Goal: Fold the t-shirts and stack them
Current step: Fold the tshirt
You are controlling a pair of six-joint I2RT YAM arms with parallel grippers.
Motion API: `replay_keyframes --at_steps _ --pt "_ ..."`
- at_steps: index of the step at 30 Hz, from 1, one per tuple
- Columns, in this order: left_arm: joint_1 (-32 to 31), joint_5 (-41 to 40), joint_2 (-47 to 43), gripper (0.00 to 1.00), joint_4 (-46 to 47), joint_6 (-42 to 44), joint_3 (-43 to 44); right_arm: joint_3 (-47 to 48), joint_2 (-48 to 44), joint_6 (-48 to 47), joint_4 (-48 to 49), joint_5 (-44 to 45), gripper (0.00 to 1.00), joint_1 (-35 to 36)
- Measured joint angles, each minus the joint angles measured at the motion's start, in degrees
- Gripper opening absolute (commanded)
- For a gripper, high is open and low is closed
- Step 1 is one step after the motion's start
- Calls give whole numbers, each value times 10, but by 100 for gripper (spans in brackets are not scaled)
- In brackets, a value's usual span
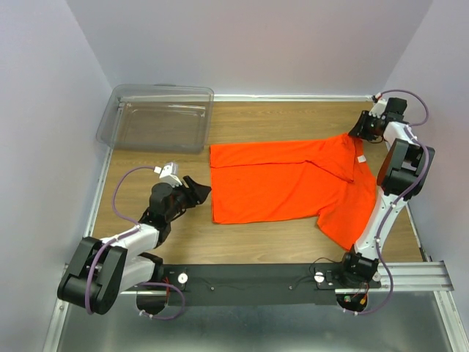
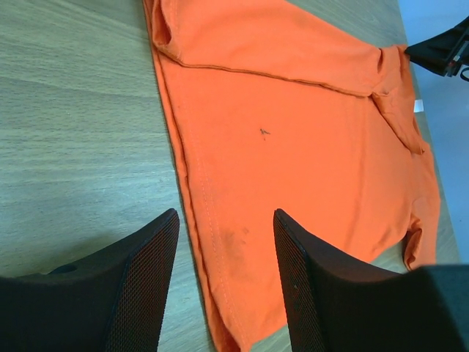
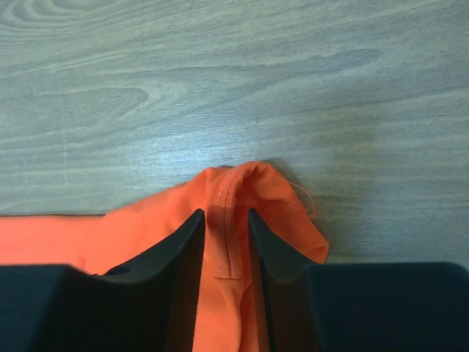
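One bright orange t-shirt (image 1: pixel 286 183) lies spread on the wooden table, its upper strip folded over and a sleeve reaching toward the front right. A small white tag (image 1: pixel 360 158) shows near its right end. My left gripper (image 1: pixel 199 192) hovers open at the shirt's left hem, its fingers straddling the edge of the t-shirt (image 2: pixel 293 132) without touching it in the left wrist view (image 2: pixel 226 214). My right gripper (image 1: pixel 357 130) is at the shirt's far right corner. In the right wrist view it (image 3: pixel 225 214) is closing on a bunched, seamed ridge of the t-shirt (image 3: pixel 242 183).
A clear plastic bin (image 1: pixel 157 117) stands at the back left corner. Pale walls close in the table on three sides. A black rail (image 1: pixel 249 275) with the arm bases runs along the near edge. The right arm's tip (image 2: pixel 443 51) shows in the left wrist view.
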Motion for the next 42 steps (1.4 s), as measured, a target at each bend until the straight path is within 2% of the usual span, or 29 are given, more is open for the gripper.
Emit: replay_keyframes --at_steps 3,4,10,15,24,31,42 --pt "0 0 0 62 0 0 0 0 2 3 0 0 20 0" --pt "0 0 0 61 0 0 0 0 2 3 -1 0 11 0" --pt "0 0 1 61 -7 5 32 -7 -1 -2 0 10 1 0" --pt "0 0 48 57 -8 26 114 -34 -19 -12 0 34 1 -2" --pt "-12 2 259 41 -21 49 331 -42 -28 -20 0 43 1 -7" --pt "-49 -38 389 36 -120 68 474 -50 -32 -21 1 43 1 -10" --pt "-59 -124 482 35 -242 89 577 -66 -54 -21 16 49 1 -13"
